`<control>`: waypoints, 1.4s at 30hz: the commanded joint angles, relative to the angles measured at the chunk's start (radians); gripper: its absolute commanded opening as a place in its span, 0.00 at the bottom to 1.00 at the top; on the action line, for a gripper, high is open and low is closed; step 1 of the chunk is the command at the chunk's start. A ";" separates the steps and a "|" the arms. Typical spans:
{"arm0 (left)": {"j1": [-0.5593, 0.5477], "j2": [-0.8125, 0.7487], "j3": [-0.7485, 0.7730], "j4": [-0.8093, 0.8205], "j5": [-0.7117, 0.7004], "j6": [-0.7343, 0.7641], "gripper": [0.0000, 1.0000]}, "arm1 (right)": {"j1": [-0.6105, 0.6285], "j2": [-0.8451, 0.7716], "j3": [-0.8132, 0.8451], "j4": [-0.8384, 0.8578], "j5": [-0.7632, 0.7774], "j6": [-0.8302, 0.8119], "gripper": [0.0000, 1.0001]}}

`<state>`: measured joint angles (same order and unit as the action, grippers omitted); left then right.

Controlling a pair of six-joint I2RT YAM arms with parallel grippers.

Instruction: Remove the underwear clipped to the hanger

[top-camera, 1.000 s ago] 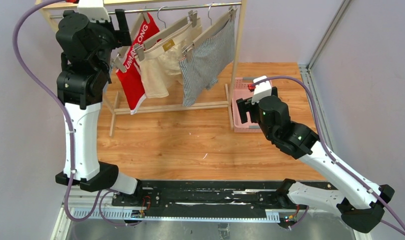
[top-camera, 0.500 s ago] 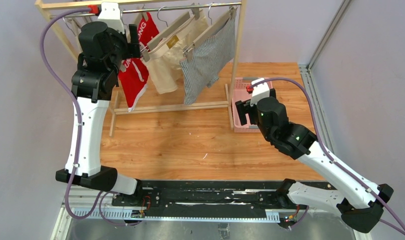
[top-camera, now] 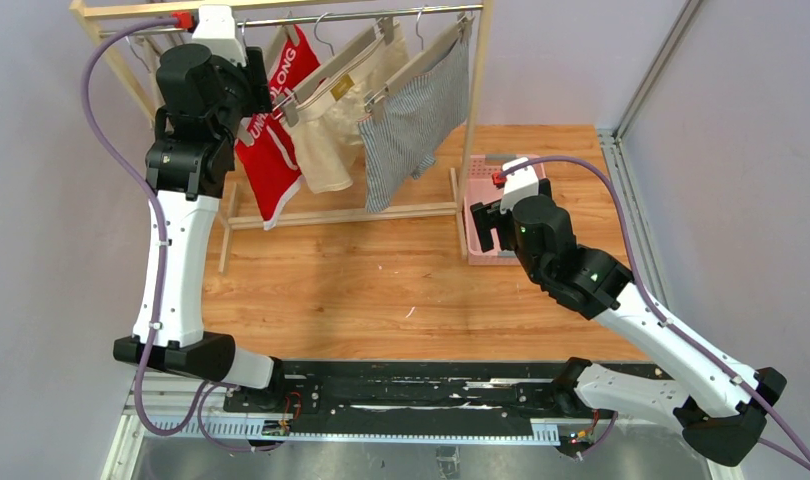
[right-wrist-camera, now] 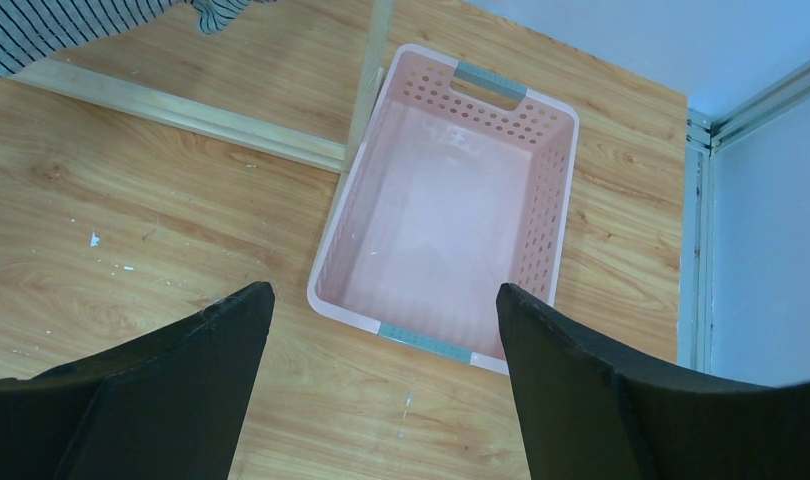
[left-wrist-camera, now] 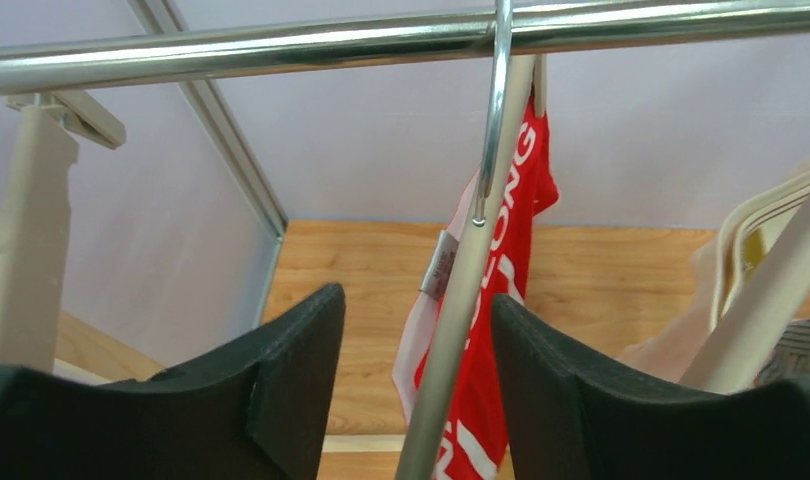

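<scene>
- Left gripper: jaws spread, gripping nothing, with the hanger bar in the gap between them.
- Just beyond and below its tips: red boxers, clipped and hanging; cream boxers and pinstriped boxers further to its right.
- Probably light, limp cloth, easy to pinch; best taken at the waistband beside a clip, then tugged downward.
- Right gripper: spread wide, empty, above the pink basket.

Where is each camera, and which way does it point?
Top external: above, behind; looks down on the rack; left arm and right arm show.
Left wrist: faces the red boxers through the open left gripper.
Right wrist: looks down into the pink basket through the open right gripper.
Top and left wrist share the red boxers.
</scene>
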<state>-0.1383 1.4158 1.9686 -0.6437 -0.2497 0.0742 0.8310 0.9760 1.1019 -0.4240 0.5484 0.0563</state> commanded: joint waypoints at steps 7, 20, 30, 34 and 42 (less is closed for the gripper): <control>0.032 0.002 -0.017 0.061 0.076 -0.034 0.38 | 0.013 -0.006 -0.013 0.003 0.001 0.017 0.84; 0.045 0.007 -0.046 0.059 0.107 -0.046 0.27 | 0.013 -0.028 -0.025 0.022 -0.005 0.007 0.84; 0.055 -0.031 -0.093 0.176 0.159 -0.060 0.00 | 0.013 -0.027 -0.035 0.033 -0.003 0.001 0.84; 0.057 -0.056 -0.100 0.252 0.155 -0.049 0.00 | 0.013 -0.018 -0.043 0.036 0.004 -0.002 0.84; 0.057 -0.129 -0.145 0.351 0.133 -0.004 0.00 | 0.013 0.016 -0.057 0.053 0.013 -0.013 0.84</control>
<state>-0.0925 1.3624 1.8263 -0.4576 -0.1104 0.0391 0.8310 0.9798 1.0550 -0.3973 0.5442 0.0547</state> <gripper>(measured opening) 0.076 0.844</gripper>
